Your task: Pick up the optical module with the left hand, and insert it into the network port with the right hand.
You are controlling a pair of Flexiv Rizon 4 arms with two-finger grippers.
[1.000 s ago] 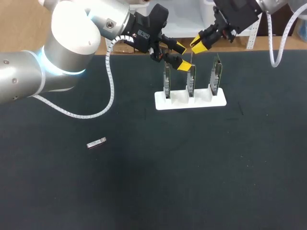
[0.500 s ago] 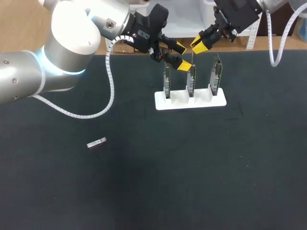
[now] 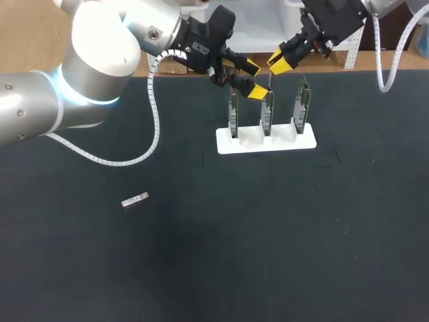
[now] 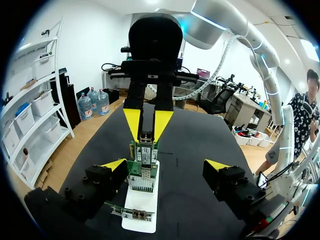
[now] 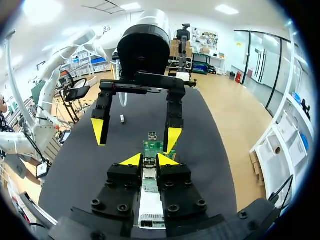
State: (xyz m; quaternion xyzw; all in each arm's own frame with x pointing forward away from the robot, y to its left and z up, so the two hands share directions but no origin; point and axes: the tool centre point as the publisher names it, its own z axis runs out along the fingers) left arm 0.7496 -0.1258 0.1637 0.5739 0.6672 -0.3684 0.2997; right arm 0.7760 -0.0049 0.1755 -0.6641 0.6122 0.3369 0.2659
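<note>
My right gripper (image 3: 279,64) hangs above the middle green board (image 3: 267,113) of the white holder (image 3: 268,142), shut on a small silver optical module (image 4: 145,142). In the right wrist view the module (image 5: 149,173) sits between the yellow tips, over the boards. My left gripper (image 3: 253,79) stands open just left of it, above the gap between the left board (image 3: 233,114) and the middle one, holding nothing. A second optical module (image 3: 135,200) lies flat on the black table at the left, far from both grippers; in the right wrist view this module (image 5: 122,119) shows beyond the left gripper (image 5: 136,135).
The holder carries three upright boards, the third board (image 3: 302,106) at its right end. The left arm's white cable (image 3: 155,131) loops down over the black mat to the left of the holder. The table's back edge (image 3: 375,67) lies just behind the grippers.
My right gripper has held still with the module. The left arm and the module on the table have not moved.
</note>
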